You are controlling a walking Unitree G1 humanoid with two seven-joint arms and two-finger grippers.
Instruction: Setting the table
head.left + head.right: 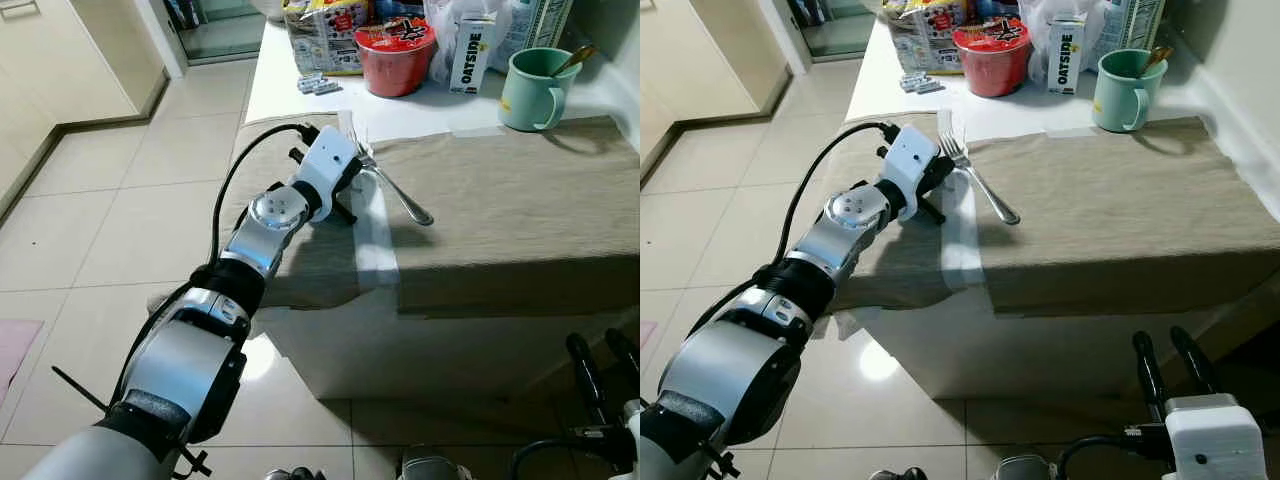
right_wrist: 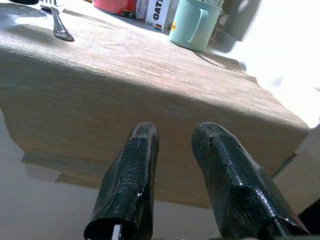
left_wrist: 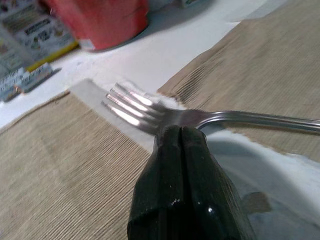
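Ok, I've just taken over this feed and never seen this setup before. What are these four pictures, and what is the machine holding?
You are looking at a two-armed humanoid robot at a table. The two wide pictures come from cameras in its head, looking down. The other two come from cameras on each wrist, looking along the black fingers.

The left hand is stretched out over the table and shut, empty, beside a fork near its prongs; the handle points out across the beige mat. The left wrist view shows this up close.

The right hand hangs low in front of the table edge, fingers apart, holding nothing.

At the back stand a green mug, a red bowl and a small carton.
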